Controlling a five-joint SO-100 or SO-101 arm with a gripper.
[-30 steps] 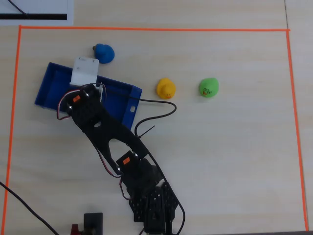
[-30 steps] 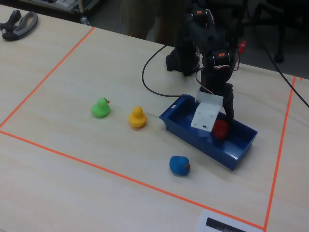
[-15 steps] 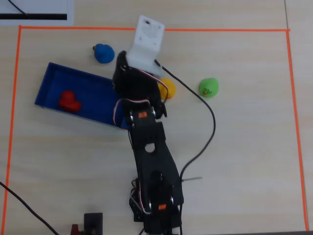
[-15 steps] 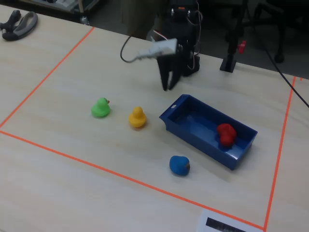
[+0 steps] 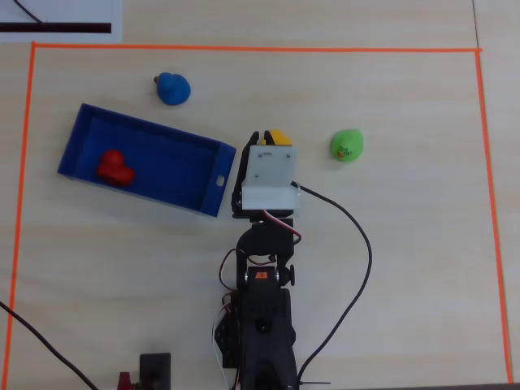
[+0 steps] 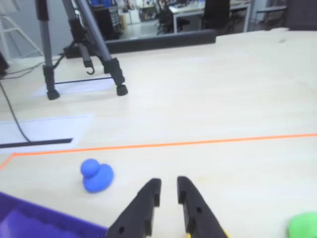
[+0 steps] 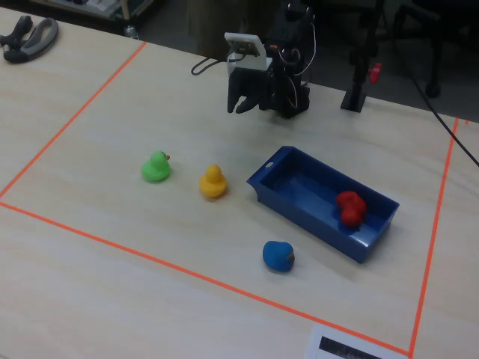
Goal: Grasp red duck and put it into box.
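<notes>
The red duck (image 5: 114, 166) lies inside the blue box (image 5: 175, 166), near its left end in the overhead view. In the fixed view the red duck (image 7: 350, 208) is at the right end of the box (image 7: 299, 196). My gripper (image 5: 264, 135) is raised to the right of the box, apart from it and partly over a yellow duck (image 5: 281, 136). In the wrist view my gripper (image 6: 168, 185) is empty, its jaws a narrow gap apart, and a corner of the box (image 6: 34, 218) shows at the lower left. The fixed view shows my gripper (image 7: 239, 105) held high near the arm's base.
A blue duck (image 5: 173, 88) sits beyond the box and shows in the wrist view (image 6: 96, 176). A green duck (image 5: 347, 145) sits to the right. The yellow duck (image 7: 212, 182) stands between green duck and box. Orange tape (image 5: 244, 49) bounds the workspace. A tripod (image 6: 79, 44) stands beyond it.
</notes>
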